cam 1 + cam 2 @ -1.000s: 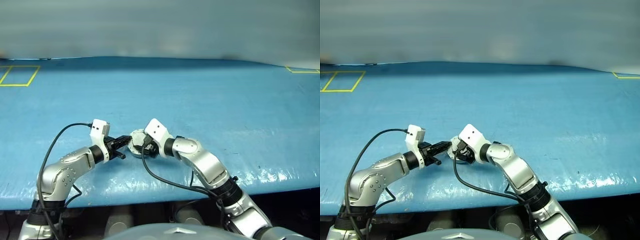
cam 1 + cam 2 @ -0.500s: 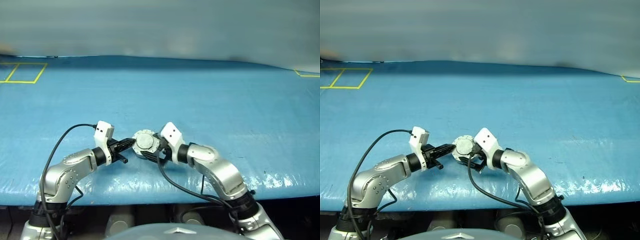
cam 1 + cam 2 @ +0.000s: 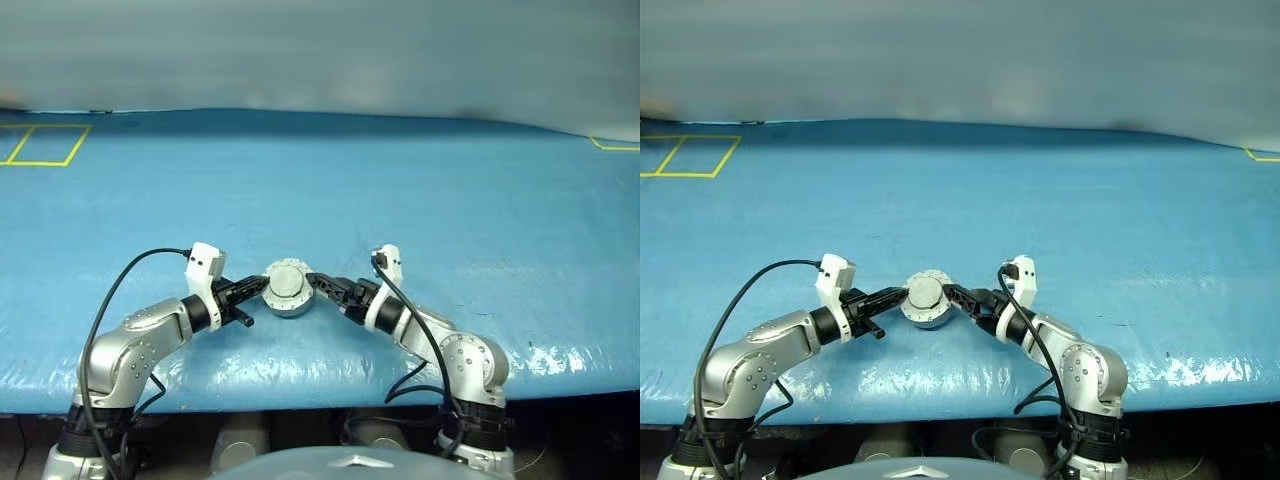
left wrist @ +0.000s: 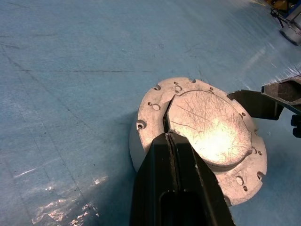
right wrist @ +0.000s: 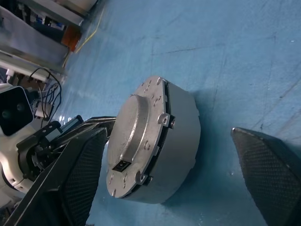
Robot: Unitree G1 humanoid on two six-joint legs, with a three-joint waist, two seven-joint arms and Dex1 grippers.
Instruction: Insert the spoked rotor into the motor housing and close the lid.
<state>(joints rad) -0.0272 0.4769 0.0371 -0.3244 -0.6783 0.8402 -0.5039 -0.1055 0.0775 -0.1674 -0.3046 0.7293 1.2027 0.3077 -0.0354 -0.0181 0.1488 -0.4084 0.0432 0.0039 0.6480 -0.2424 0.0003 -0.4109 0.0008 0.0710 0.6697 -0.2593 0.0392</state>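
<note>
So the lid point(image 4: 207, 136) is now being seen flat on top of the housing point(image 5: 181, 141), raised round face up, on the blue table point(image 3: 450, 180) near its front edge, between the two arms. The rotor isn't being seen anywhere; it's presumably shut inside, but that's only a guess.

What's changed: a second ago the right gripper point(image 3: 322, 285) was draped over the motor, covering it from above. Since then it's been swung out to the right and rolled over, and its fingers are being held wide apart, one on each side of the can in the right wrist view, with nothing pinched. The left gripper point(image 3: 255, 287) hasn't budged. Its fingers are being kept pressed together, tips resting on the lid's rim, likely steadying it.

Judging by that, the closing step is looking finished, or nearly. A thin dark seam is being shown between lid and can, so full seating can't be confirmed.
</note>
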